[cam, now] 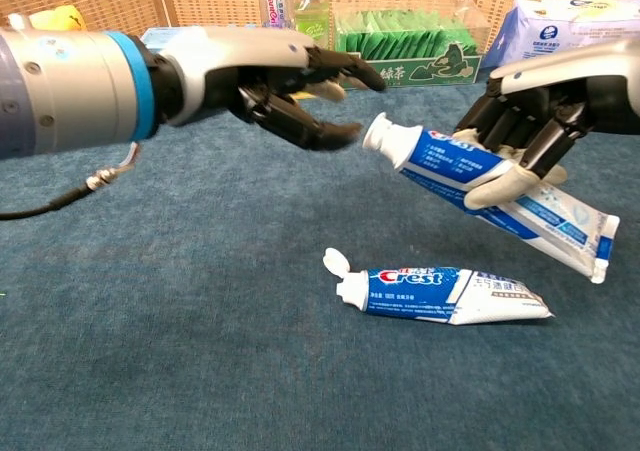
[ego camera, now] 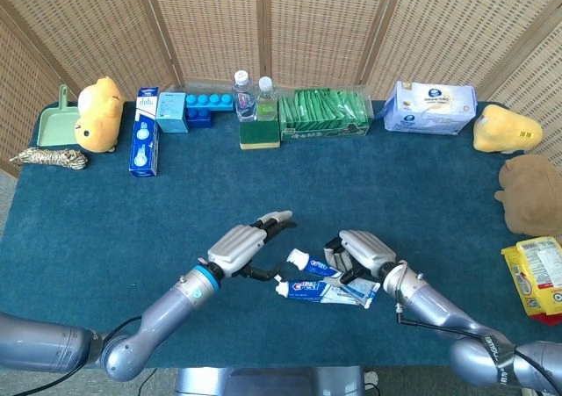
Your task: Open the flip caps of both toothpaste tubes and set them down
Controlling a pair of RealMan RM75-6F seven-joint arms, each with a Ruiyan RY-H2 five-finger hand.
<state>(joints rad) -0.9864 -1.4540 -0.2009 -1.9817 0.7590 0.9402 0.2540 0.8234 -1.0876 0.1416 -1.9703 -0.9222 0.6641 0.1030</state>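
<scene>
- Teal, short-piled cloth covers the table (cam: 150, 351); one tube (cam: 445, 293) lies flat on it, its white flip cap (cam: 337, 262) already swung open, so your first tube looks done and set down
- your right hand (cam: 545, 101) holds the second tube (cam: 490, 186) in the air, fingers wrapped over its body, thumb across its near side; the nozzle end points toward your left hand and tilts slightly up
- your left hand (cam: 270, 81) holds nothing; its dark fingers (cam: 325, 131) are loosely spread, tips just beside the held tube's white cap (cam: 378, 131) but not plainly touching it
- whether that cap is shut or partly lifted you cannot tell from either view; it reads as shut in the chest view
- step in hand, as I judge it: opening the second cap; next you need a fingertip under the cap's lip, then a push up and back while the right hand keeps the tube steady
- the tube is soft laminate, glossy blue and white, flattened and crimped at its tail; squeeze too hard and it may buckle or slip, so hold it near the stiff shoulder
- the cap is small, smooth, rounded plastic; expect a slippery catch, and approach from the side opposite the hinge
- once it is open, lower the tube onto bare cloth, beside the first and not on top of it.
</scene>
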